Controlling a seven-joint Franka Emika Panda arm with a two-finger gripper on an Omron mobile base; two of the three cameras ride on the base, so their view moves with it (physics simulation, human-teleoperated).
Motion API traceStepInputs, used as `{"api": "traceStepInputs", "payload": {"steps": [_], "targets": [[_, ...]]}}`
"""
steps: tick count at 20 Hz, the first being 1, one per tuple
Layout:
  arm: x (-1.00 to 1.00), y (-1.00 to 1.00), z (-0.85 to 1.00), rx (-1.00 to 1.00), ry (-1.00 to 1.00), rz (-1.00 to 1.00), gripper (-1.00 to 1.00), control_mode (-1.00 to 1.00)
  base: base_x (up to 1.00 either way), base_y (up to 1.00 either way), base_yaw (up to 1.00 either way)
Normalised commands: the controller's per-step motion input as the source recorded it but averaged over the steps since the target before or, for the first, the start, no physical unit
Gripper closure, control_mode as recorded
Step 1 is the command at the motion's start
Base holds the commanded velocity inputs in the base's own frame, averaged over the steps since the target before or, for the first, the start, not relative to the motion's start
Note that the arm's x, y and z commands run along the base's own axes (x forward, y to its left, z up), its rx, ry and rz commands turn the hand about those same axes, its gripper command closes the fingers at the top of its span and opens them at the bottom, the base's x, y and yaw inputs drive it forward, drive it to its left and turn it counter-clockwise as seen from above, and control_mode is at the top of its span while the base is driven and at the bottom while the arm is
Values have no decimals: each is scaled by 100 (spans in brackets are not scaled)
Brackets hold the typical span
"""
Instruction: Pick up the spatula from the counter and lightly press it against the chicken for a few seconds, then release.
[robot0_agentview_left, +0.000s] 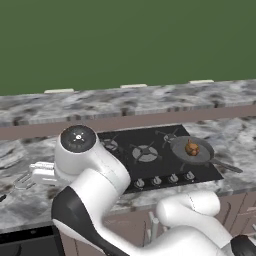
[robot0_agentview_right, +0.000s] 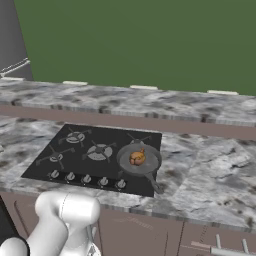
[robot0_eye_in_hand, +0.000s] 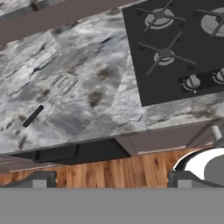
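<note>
Currently the pincer (robot0_eye_in_hand: 113, 179) is spread wide, fingertips (robot0_eye_in_hand: 41, 178) far apart at the two sides of the hand view, nothing between them. It hangs above the surface (robot0_eye_in_hand: 96, 109), not touching anything.

The spatula (robot0_eye_in_hand: 52, 96) lies flat on the marble, left of the cooktop (robot0_eye_in_hand: 175, 48). In the hand view it sits up and left of the pincer's midline, well apart from both tips. Slotted head points far-right, dark handle points near-left, so it lies on a diagonal.

Edges and room:
- Bare marble all round the spatula, nothing touching it.
- Near edge of the surface runs just behind the handle end. Cabinet fronts (robot0_eye_in_hand: 162, 140) and wood floor (robot0_eye_in_hand: 109, 168) show beyond it.
- Left edge of the cooktop is to the right of the spatula head, with a clear strip of marble between.
- On the far side a brown ledge runs along the wall, apart from the head.

The chicken (robot0_agentview_left: 192, 148) sits in a grey pan (robot0_agentview_left: 200, 155) on the right near burner of the cooktop. In the right base view the pan's handle points toward the near edge. The pan is well apart from the spatula, across the whole cooktop. The knobs (robot0_agentview_left: 165, 179) run in a row along the cooktop's near edge. Open marble lies right of the pan in the right base view.
</note>
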Motion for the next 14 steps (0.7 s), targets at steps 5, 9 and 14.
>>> {"api": "traceStepInputs", "payload": {"steps": [5, 9, 14], "targets": [[4, 19, -34, 8, 0, 0, -100, -100, 0, 0, 0], [19, 19, -8, 9, 0, 0, -100, -100, 0, 0, 0], [19, 29, 0, 4, 0, 0, -100, -100, 0, 0, 0]]}}
